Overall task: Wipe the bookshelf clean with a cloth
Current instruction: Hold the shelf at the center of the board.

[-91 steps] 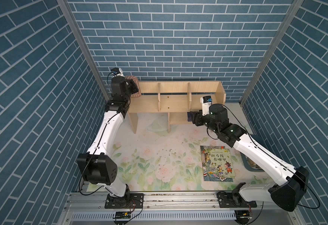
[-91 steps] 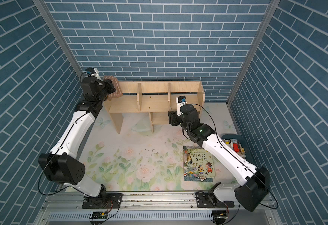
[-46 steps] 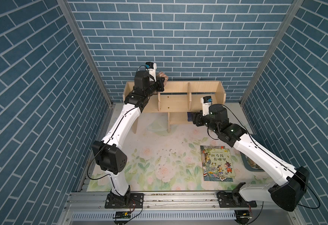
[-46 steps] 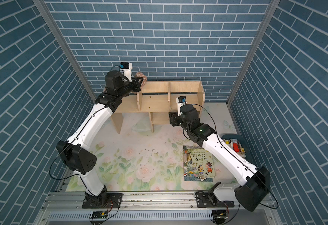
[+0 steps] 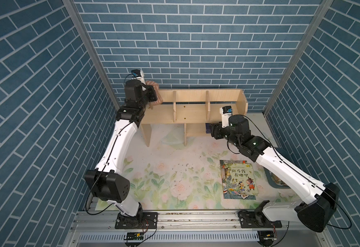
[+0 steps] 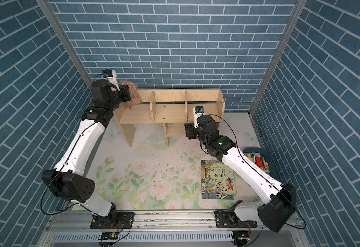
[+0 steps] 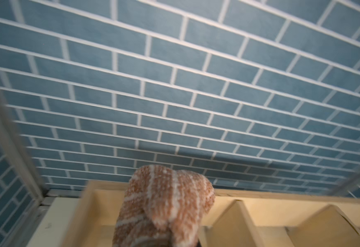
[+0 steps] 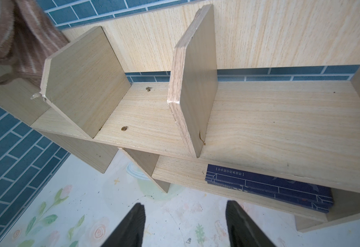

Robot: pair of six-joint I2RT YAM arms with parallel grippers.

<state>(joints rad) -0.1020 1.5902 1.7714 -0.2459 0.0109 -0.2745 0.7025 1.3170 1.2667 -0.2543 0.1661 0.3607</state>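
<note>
The pale-wood bookshelf point(image 5: 192, 111) point(image 6: 170, 113) stands against the back wall, with two dividers on its upper board point(image 8: 260, 117). My left gripper point(image 5: 154, 97) is at the shelf's left end, up by the left side panel, shut on the striped tan and cream cloth point(image 5: 156, 94) point(image 6: 132, 94). The cloth bunches over the jaws and hides them in the left wrist view point(image 7: 166, 203), above the shelf point(image 7: 260, 205). It also shows at the shelf's left end in the right wrist view point(image 8: 20, 40). My right gripper point(image 5: 210, 130) point(image 8: 184, 207) hangs open and empty over the mat, in front of the lower cubby.
Dark blue books point(image 8: 269, 188) lie in the lower cubby. A colourful picture book point(image 5: 238, 179) lies on the floral mat under the right arm. Dark crumbs point(image 5: 183, 171) are scattered mid-mat. A blue bin point(image 6: 257, 149) with small items sits by the right wall.
The left arm carried the cloth right along the shelf top towards the first divider, then swung back to the left end. The right arm stayed put.
</note>
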